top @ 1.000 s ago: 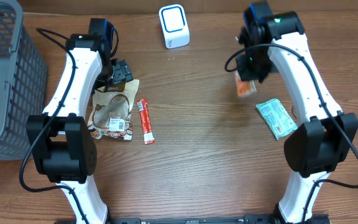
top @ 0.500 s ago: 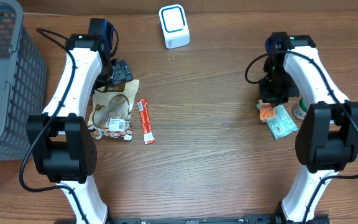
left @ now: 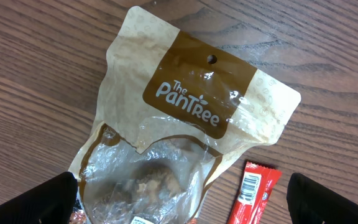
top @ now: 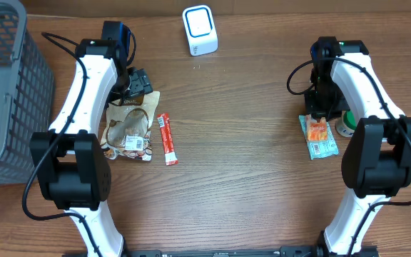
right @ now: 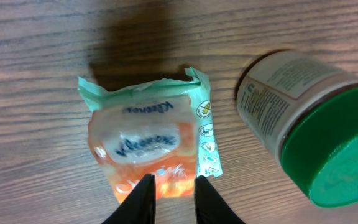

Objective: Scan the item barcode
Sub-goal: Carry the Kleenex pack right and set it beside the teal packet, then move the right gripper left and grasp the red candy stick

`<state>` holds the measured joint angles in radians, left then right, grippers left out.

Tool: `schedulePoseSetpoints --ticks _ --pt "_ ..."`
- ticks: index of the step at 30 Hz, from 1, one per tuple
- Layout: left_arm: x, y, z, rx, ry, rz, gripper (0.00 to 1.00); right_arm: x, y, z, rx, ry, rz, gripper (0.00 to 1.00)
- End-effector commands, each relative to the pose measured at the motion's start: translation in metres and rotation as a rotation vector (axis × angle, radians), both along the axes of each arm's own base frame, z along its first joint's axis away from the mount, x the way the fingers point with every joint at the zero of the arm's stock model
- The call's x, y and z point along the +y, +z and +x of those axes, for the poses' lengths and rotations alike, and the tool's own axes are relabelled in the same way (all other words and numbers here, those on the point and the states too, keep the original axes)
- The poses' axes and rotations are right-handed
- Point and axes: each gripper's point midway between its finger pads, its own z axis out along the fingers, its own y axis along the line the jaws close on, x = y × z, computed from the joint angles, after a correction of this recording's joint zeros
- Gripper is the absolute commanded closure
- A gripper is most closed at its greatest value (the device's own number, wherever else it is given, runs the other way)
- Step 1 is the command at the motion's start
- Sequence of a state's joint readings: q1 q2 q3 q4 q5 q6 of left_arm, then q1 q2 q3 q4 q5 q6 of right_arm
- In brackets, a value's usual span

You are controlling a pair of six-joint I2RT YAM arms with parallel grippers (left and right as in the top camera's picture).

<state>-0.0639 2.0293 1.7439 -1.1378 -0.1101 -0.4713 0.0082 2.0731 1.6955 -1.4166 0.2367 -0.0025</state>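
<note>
Grained wood table (top: 248,164) bears crinkly tissue pack (right: 148,146), round jar (right: 309,134)

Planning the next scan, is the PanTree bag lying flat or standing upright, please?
Lying flat: the PanTree bag rests logo-up on the table.

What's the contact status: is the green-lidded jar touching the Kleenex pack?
Apart. The right wrist view shows a strip of bare table between the green-lidded jar and the Kleenex pack.
</note>
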Motion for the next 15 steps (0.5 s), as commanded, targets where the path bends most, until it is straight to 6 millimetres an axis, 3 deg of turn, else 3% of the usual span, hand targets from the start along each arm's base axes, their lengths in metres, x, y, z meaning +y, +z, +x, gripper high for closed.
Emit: schedulePoseSetpoints --ticks 1,7,15 --pt "0.001 0.003 0.005 -0.011 0.001 0.011 0.0 -0.003 0.001 0.0 -0.004 -0.006 -0.01 0.72" --pt "0.001 0.003 0.005 -0.011 0.001 0.012 0.0 0.002 -0.001 0.006 -0.042 -0.074 0.005 0.66" --pt "0.001 0.003 0.005 -0.011 0.0 0.012 0.0 0.071 -0.005 0.029 -0.123 -0.151 0.345 0.67"
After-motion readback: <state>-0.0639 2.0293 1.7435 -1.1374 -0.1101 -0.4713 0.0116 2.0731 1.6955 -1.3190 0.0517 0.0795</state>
